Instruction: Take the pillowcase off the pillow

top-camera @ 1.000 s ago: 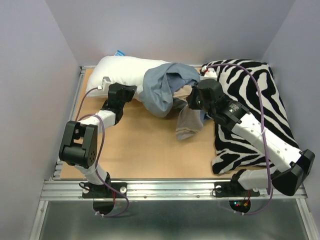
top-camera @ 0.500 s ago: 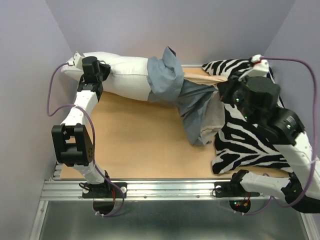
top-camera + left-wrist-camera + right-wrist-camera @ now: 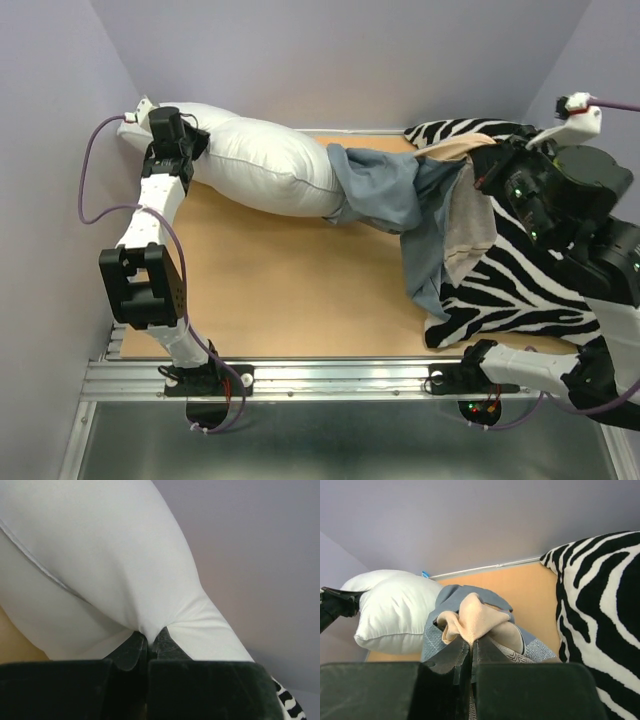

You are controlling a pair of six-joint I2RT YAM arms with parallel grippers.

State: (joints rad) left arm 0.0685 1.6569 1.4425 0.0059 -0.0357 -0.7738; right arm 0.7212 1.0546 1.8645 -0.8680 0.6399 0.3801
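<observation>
**A:** Where does the left gripper [image 3: 148, 641] sit on the pillow [image 3: 265, 165]?

**B:** At the pillow's far left end, over the back left corner of the table [image 3: 290, 300]. Its jaws are pinched together on a small fold of the white cover. In the wrist view the fabric puckers right at the tips.

**A:** And the right gripper [image 3: 471, 647]?

**B:** Clamped tight on a bunched tan edge of the pillowcase [image 3: 385, 190], above the zebra-print cushion [image 3: 520, 290] on the right side.

**A:** How does the pillowcase lie between them?

**B:** It stretches from those right jaws leftward to the pillow's right end, the only part inside its blue mouth. The rest of the pillow is bare white. A loose part of the sleeve drapes down along the cushion's left edge.
</observation>
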